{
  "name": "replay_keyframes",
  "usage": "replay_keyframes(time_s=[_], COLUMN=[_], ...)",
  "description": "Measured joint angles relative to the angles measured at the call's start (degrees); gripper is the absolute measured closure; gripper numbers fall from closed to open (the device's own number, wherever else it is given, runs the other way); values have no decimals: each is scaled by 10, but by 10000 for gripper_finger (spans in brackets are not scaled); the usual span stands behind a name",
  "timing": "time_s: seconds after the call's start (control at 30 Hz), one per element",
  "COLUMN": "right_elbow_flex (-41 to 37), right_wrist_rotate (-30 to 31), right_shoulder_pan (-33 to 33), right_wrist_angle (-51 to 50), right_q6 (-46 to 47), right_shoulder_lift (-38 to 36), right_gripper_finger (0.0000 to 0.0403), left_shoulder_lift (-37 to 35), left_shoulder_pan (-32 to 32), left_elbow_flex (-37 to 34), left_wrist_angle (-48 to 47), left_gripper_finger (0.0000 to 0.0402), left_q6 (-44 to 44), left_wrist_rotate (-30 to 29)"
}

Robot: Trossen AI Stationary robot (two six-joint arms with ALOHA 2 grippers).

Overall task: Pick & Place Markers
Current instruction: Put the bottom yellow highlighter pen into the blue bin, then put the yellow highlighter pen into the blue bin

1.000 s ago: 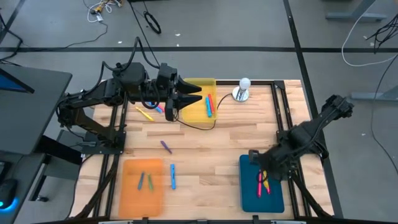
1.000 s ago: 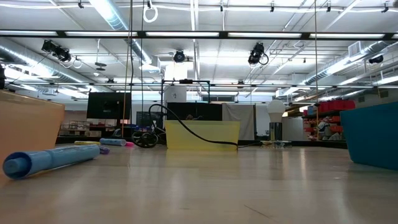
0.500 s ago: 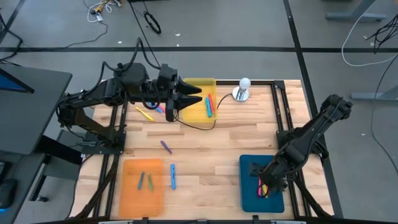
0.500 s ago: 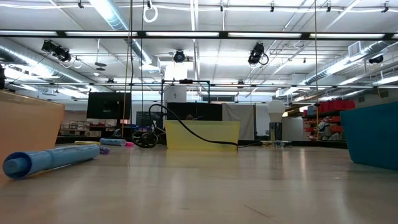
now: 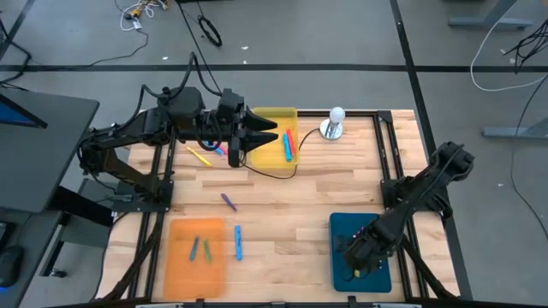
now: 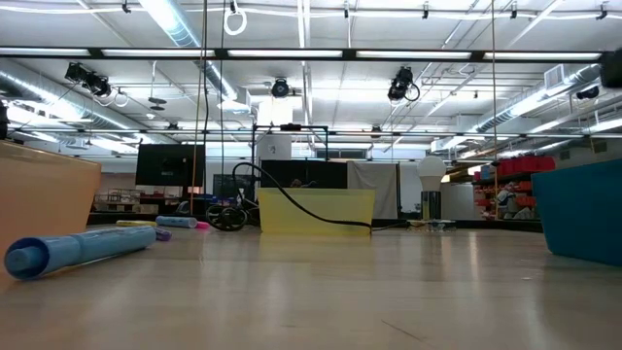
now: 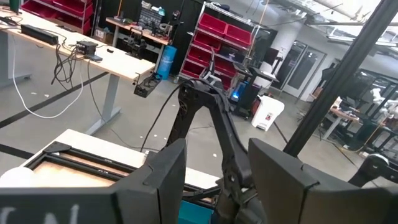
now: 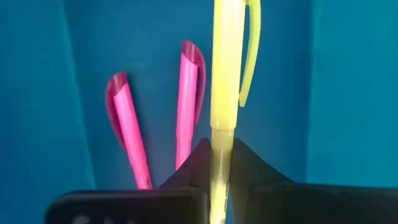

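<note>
Right gripper [image 8: 219, 163] clamped mid-barrel on a yellow marker [image 8: 224, 68] over the teal tray [image 8: 348, 93] — light, stiff, slick plastic — left gripper's [image 5: 257, 135] jaws apart, empty.

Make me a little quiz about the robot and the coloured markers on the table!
1. True or false: the right gripper is shut on a yellow marker.
2. How many pink markers lie in the teal tray under that gripper?
3. Which tray is the left gripper over: A) orange tray, B) yellow tray, C) teal tray?

Key
1. True: its fingers pinch the yellow marker.
2. Two, side by side.
3. B, the yellow tray at the far side of the table.
</note>
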Motion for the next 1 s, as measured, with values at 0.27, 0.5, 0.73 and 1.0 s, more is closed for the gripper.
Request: replay_keyframes(time_s=[0.27,0.5,0.73,1.0], right_elbow_flex=[-27,-27,-27,-27], right_wrist_rotate=[32,23,13,19], right_shoulder_pan=[-4,-7,-7,-7], right_wrist_angle=[39,42,30,-7], right_q6=[17,61,102,160], right_shoulder_lift=[27,27,26,-11], right_gripper_finger=[362,309,275,257], left_shoulder_lift=[0,0,0,0], left_shoulder_pan=[0,-1,-1,0], left_elbow_flex=[0,0,0,0], left_wrist_angle=[-5,-16,-21,-21], left_gripper_finger=[223,223,223,223], left_q6=[-1,-1,-1,0], left_wrist_rotate=[1,2,2,2])
